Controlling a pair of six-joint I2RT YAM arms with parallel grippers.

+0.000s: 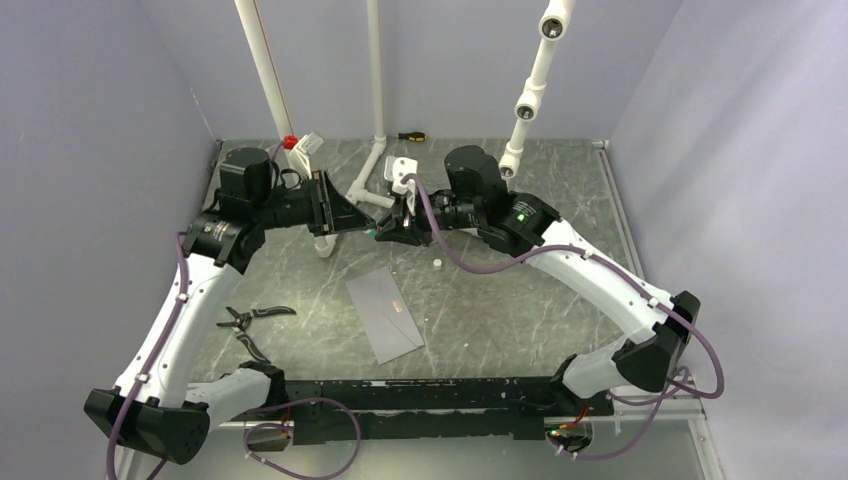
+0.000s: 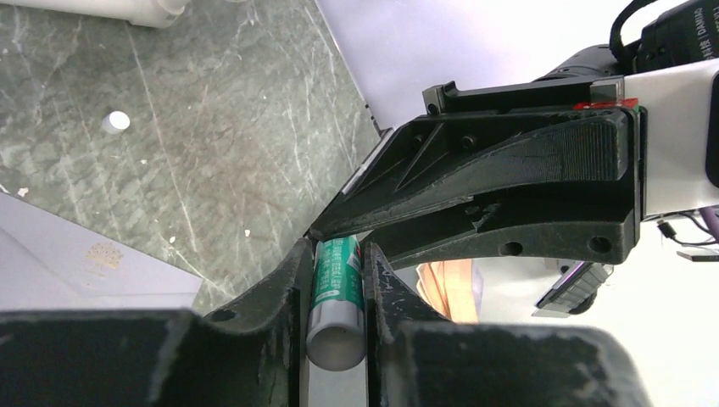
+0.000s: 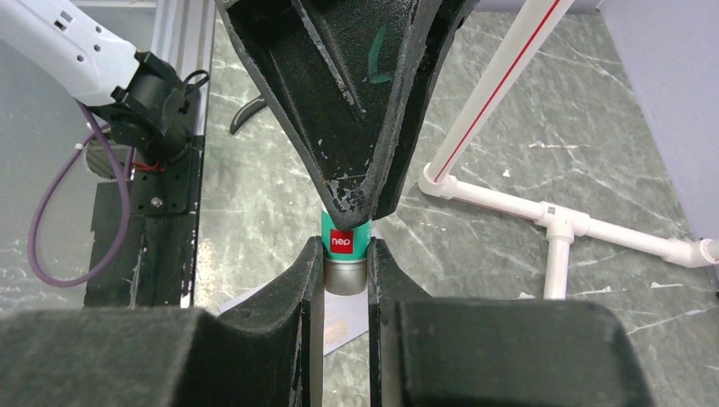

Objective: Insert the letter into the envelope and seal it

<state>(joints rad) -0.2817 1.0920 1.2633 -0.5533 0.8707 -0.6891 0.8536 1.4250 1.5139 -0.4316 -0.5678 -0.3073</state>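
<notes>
Left gripper (image 2: pixel 335 254): narrow, fingers pressed against both sides of a green glue stick (image 2: pixel 337 288), whose grey end points toward the wrist camera. Right gripper (image 3: pixel 339 254): narrow, fingers closed on the grey end section of the same glue stick (image 3: pixel 343 246), just below its green label. The two grippers meet tip to tip, raised above the far middle of the worktop (image 1: pixel 520 300), with the stick bridging them.

Envelope (image 1: pixel 385 315): lies flat and diagonal near the centre of the worktop, nearer the arm bases than the grippers and apart from both. Flap position cannot be told.

A small white disc (image 1: pixel 437 263) sits to the right of the envelope's far end. Pliers (image 1: pixel 250 320) rest on the worktop left of the envelope, beside the left arm
</notes>
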